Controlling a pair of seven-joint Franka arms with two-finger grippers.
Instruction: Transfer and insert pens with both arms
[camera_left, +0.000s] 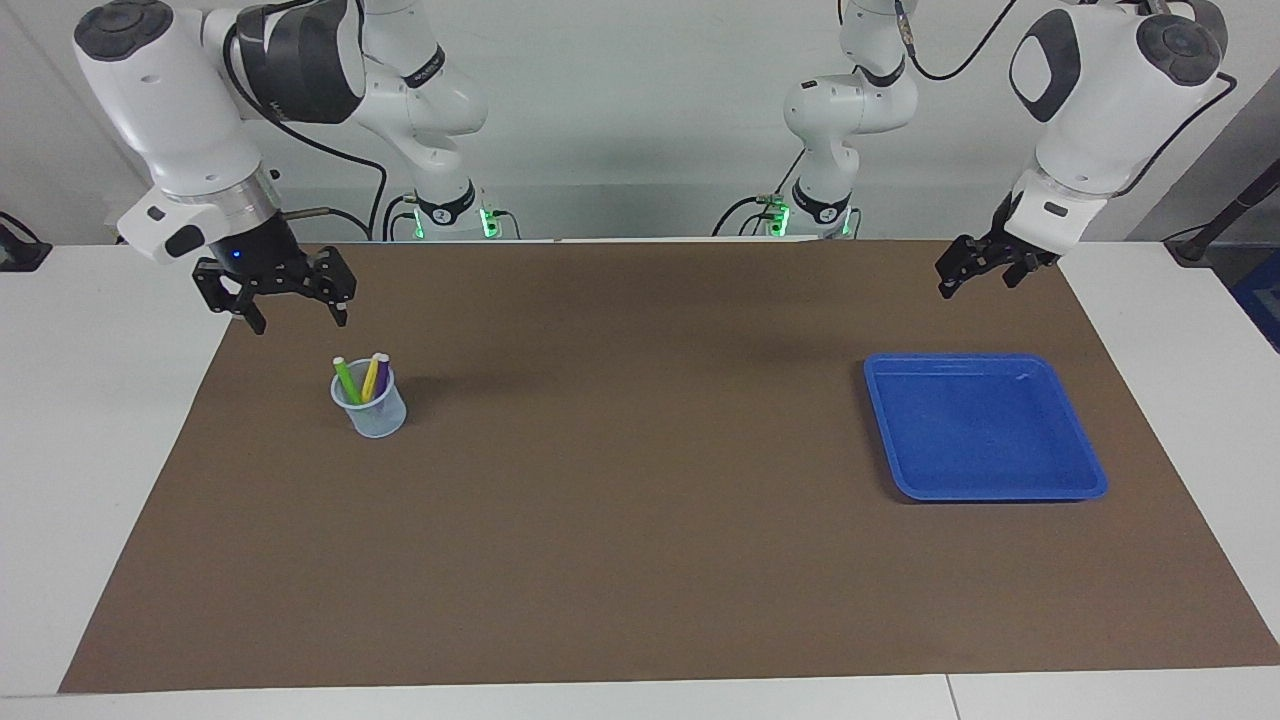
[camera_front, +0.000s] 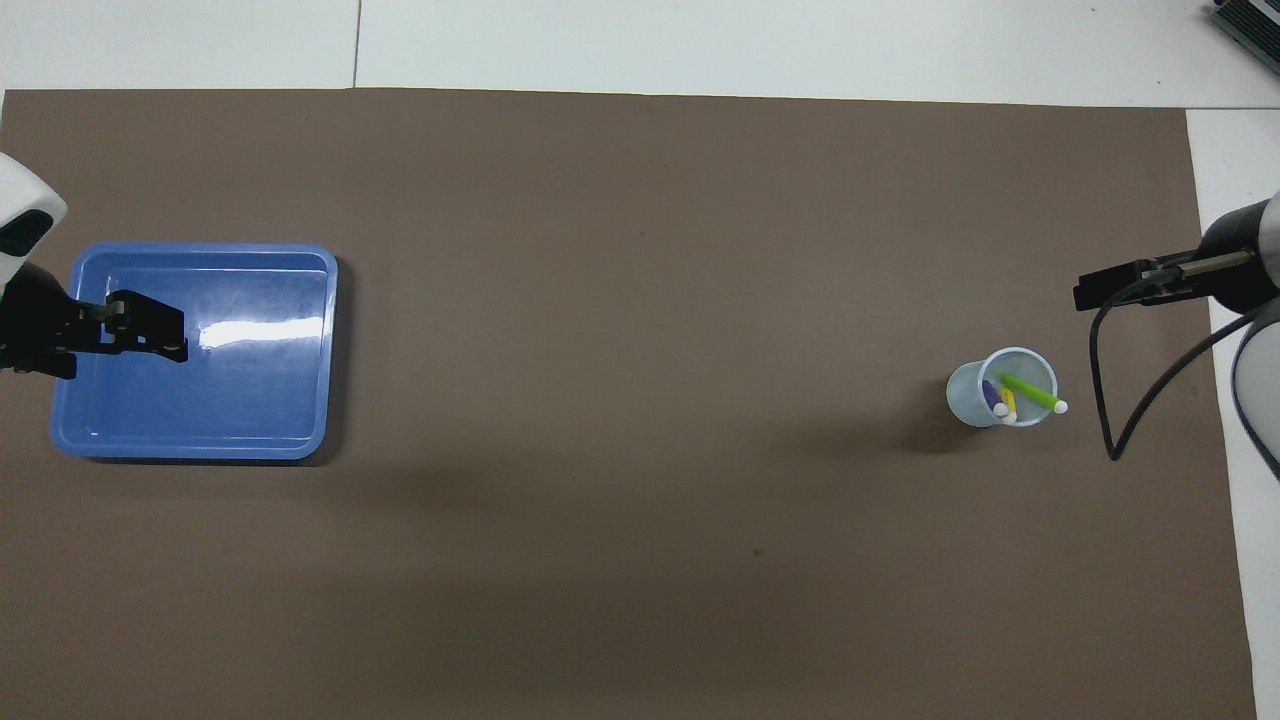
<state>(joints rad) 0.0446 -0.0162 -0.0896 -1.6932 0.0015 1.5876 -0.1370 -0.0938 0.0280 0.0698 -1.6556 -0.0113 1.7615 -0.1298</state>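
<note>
Three pens (camera_left: 358, 379) upright in cup (camera_left: 370, 410), pale ends up, leaning apart; both arms' fingers apart, empty.

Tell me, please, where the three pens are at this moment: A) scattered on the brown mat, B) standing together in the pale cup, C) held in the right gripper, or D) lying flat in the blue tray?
B: the pens stand tilted together in the pale cup toward the right arm's end of the table, while the blue tray holds none, and the right gripper and the left gripper hold nothing.
</note>
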